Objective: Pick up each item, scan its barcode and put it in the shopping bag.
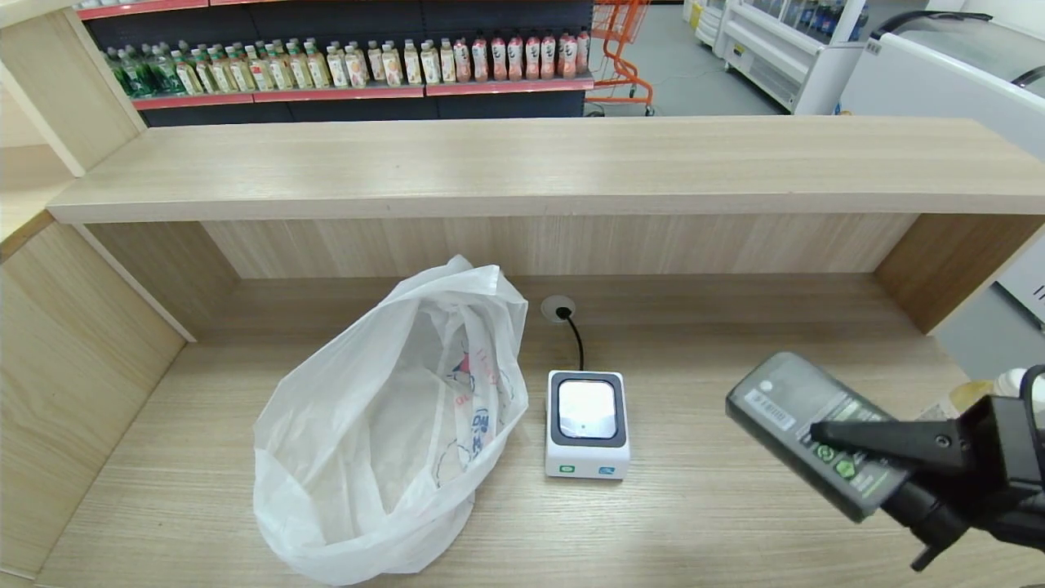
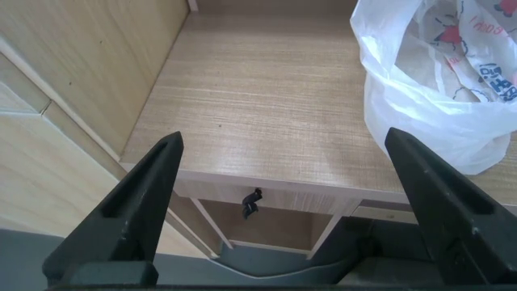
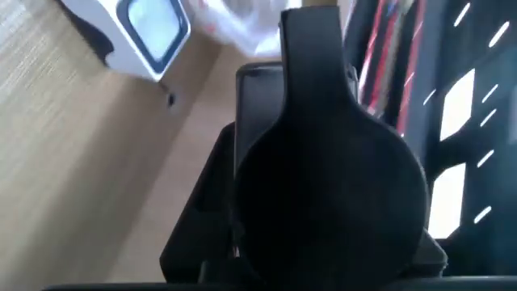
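My right gripper (image 1: 841, 445) is shut on a flat dark grey pack (image 1: 784, 412) with a white label and green marks. It holds the pack tilted above the counter, to the right of the scanner (image 1: 586, 423). The white scanner with its glass window also appears in the right wrist view (image 3: 149, 32). A white plastic shopping bag (image 1: 392, 425) stands open to the left of the scanner; it also shows in the left wrist view (image 2: 440, 89). My left gripper (image 2: 283, 202) is open with nothing between its fingers, over the counter's front edge left of the bag.
The scanner's black cable (image 1: 575, 335) runs back to a grommet in the counter. A raised wooden shelf (image 1: 522, 163) spans the back, with side walls at both ends. A bottle with a white cap (image 1: 1012, 382) stands at the far right edge.
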Motion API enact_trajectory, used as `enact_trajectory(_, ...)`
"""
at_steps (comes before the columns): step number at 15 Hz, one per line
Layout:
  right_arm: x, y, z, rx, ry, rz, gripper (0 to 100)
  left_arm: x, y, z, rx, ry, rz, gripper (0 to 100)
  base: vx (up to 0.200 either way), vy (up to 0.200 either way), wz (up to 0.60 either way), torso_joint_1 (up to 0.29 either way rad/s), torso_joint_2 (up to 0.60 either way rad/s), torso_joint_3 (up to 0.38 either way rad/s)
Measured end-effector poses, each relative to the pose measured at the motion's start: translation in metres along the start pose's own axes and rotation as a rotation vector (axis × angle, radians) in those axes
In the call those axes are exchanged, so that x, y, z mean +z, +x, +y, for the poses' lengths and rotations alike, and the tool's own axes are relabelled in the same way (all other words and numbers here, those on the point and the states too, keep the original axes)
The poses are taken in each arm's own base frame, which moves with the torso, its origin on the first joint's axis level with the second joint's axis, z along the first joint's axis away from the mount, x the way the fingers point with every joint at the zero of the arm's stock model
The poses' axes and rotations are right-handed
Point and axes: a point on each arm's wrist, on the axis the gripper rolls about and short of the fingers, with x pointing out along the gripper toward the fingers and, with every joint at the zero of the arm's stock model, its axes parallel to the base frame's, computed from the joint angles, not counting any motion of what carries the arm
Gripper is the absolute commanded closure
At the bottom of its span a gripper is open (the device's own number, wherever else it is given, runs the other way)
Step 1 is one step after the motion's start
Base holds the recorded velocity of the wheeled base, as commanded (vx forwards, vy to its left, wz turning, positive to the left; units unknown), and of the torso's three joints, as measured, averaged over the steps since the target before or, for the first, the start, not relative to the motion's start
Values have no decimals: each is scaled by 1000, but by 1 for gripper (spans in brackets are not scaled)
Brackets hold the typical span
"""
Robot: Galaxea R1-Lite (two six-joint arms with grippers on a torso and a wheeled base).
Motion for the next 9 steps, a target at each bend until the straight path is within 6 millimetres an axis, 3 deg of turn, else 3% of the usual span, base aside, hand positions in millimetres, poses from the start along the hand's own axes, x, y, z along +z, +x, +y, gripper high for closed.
enact_trajectory(5,17,49,0,-209,-219,-334,100,0,0,0,1,0,0,0,0,0,0,0,0,0)
enact_trajectory(9,8,74,-1,-276,-274,-386,100,0,0,0,0,0,0,0,0,0,0,0,0,0)
